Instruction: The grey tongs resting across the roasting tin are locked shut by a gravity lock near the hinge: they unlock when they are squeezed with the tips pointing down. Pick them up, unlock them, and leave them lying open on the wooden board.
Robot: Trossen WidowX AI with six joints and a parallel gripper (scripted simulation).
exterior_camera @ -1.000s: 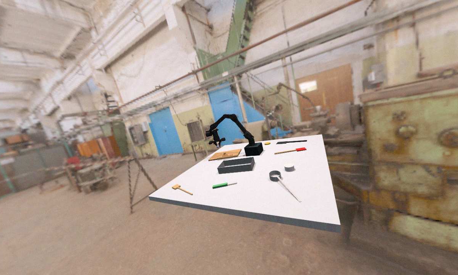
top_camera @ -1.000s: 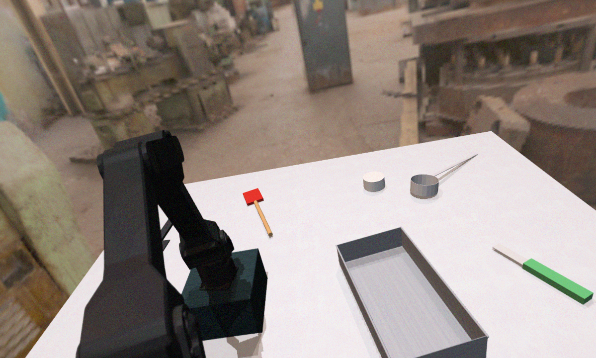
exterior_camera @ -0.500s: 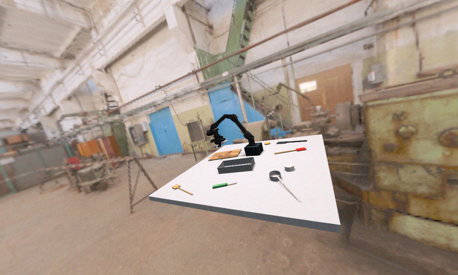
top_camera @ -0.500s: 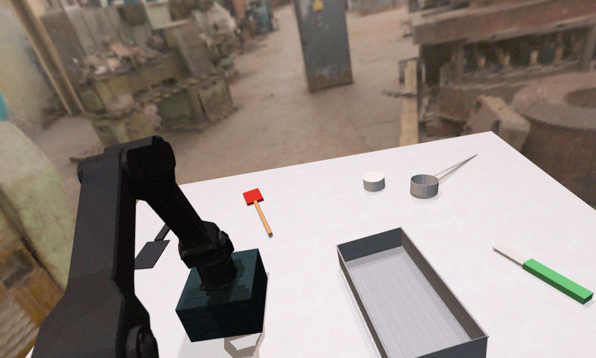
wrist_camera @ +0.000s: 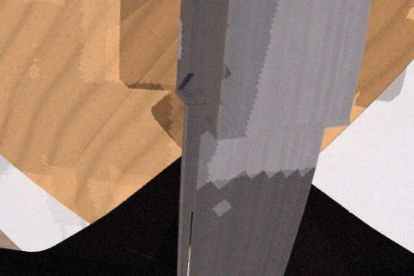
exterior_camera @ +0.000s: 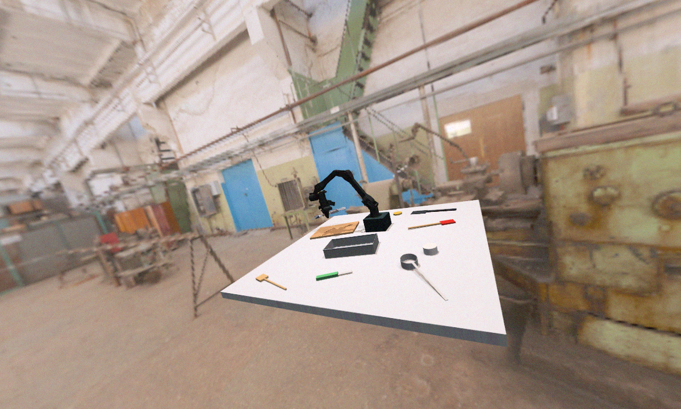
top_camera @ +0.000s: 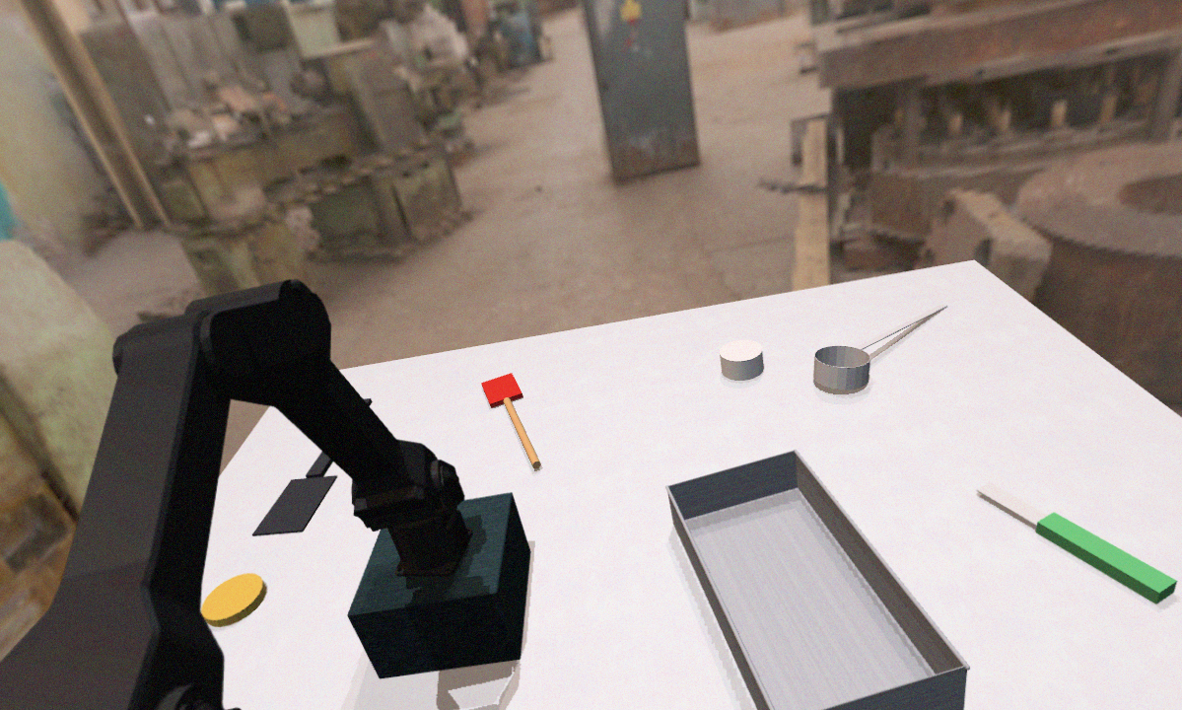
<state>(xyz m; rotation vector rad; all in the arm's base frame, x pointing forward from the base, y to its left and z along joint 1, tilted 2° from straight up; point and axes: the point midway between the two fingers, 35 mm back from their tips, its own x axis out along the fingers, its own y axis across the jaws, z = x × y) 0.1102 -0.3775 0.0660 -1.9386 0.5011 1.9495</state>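
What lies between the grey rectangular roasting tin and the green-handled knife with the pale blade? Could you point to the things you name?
Only bare white tabletop (top_camera: 938, 547) (exterior_camera: 332, 265) lies between them, as the top and exterior views both show.
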